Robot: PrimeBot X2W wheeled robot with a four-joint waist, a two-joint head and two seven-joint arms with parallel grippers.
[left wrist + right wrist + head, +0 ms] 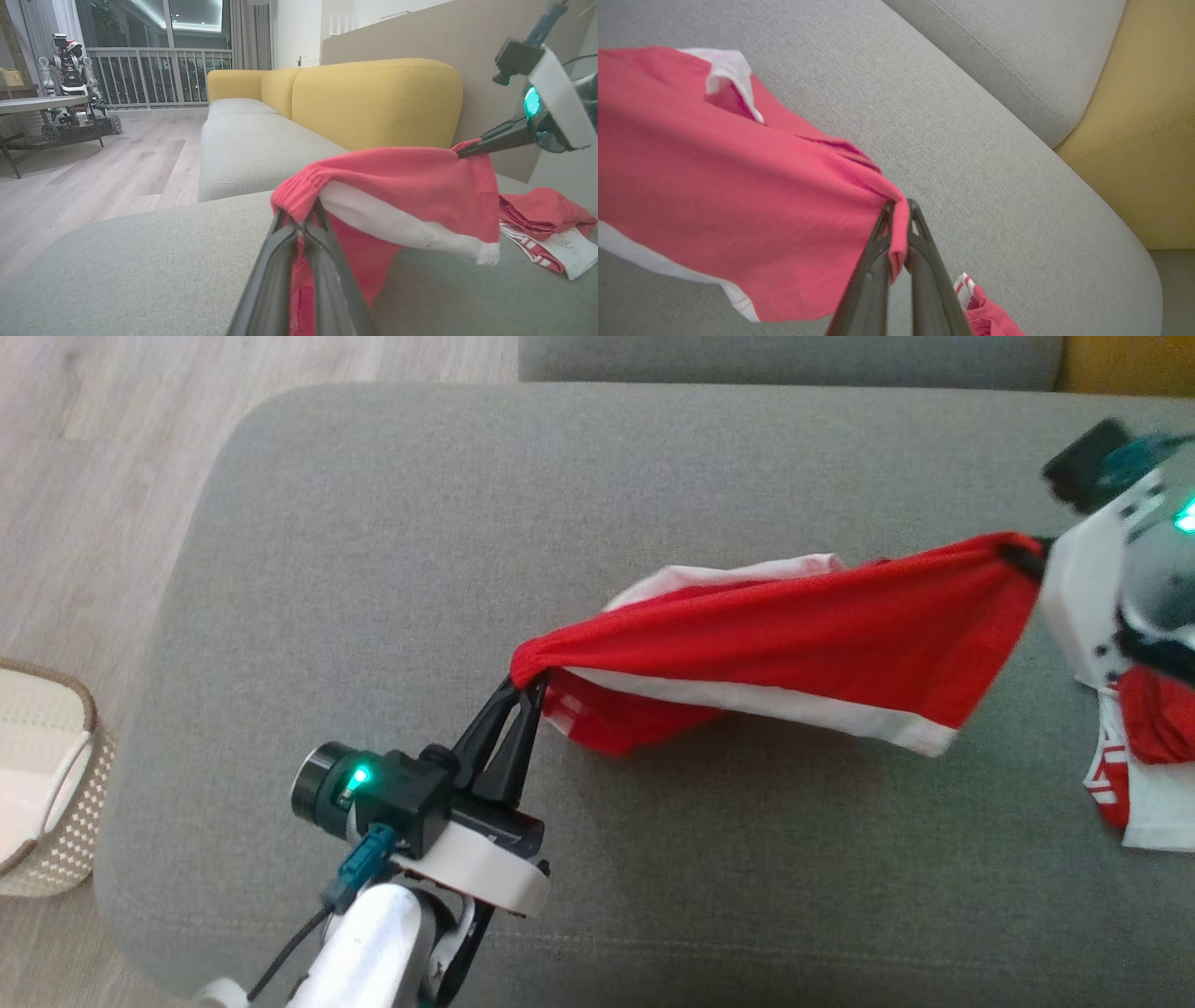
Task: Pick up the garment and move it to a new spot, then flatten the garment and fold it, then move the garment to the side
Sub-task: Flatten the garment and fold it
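The garment (803, 635) is red with white trim and hangs stretched above the grey sofa seat (392, 541). My left gripper (526, 679) is shut on its left end, where the fabric bunches. My right gripper (1022, 560) is shut on its right end at the picture's right edge. In the left wrist view the garment (402, 186) drapes from my left gripper (301, 219) across to the right gripper (462, 150). In the right wrist view my right gripper (899, 210) pinches a red fold of the garment (728, 196).
A second red and white garment (1144, 756) lies crumpled on the seat at the right, under my right arm. A woven basket (42, 775) stands on the wooden floor at the left. The yellow sofa back (373, 102) rises behind the seat.
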